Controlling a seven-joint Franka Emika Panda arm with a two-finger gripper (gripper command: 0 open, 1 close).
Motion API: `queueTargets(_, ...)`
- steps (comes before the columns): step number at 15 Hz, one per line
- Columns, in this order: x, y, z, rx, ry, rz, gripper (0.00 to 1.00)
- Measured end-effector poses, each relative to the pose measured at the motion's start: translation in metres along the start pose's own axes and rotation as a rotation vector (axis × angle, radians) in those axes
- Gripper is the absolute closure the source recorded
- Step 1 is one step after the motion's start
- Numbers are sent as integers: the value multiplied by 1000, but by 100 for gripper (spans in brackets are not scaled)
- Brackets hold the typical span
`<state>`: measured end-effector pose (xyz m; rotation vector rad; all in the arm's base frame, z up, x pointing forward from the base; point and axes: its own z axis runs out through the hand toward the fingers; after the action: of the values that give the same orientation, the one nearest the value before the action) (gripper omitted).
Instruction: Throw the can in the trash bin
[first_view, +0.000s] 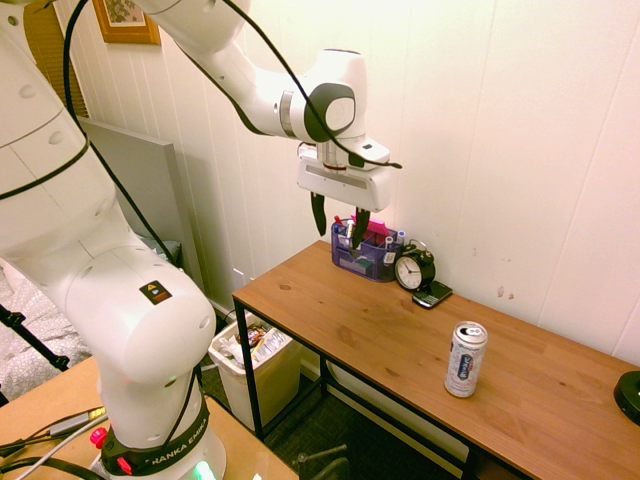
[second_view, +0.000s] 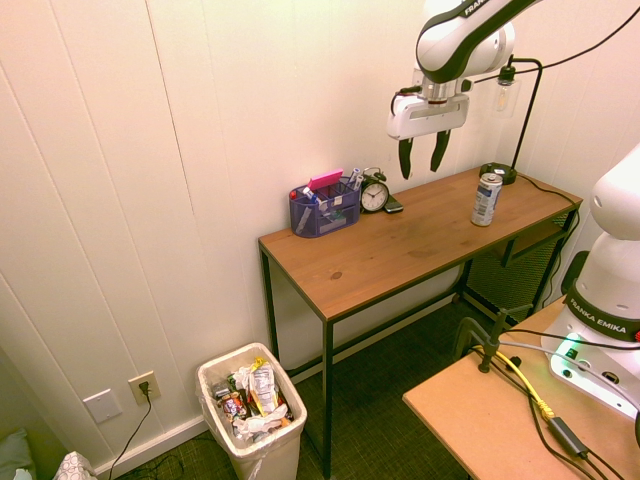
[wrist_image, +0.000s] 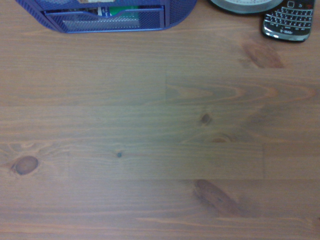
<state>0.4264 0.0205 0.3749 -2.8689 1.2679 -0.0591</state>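
1. The white robot hand with black fingers hangs above the wooden worktop, spread wide, holding nothing.
2. I see the slim silver-white can with blue lettering upright on that worktop, well apart from the round black alarm clock.
3. The cream-white plastic bin stands on the floor, trash inside.

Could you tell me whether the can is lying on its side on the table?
No, the can stands upright on the table, its pull-tab top facing up.
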Motion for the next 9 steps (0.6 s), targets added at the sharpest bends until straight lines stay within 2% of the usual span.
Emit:
queueTargets(4, 11, 2, 8, 11, -19, 34, 0)
queueTargets(9, 87, 57, 70, -40, -127, 248, 0)
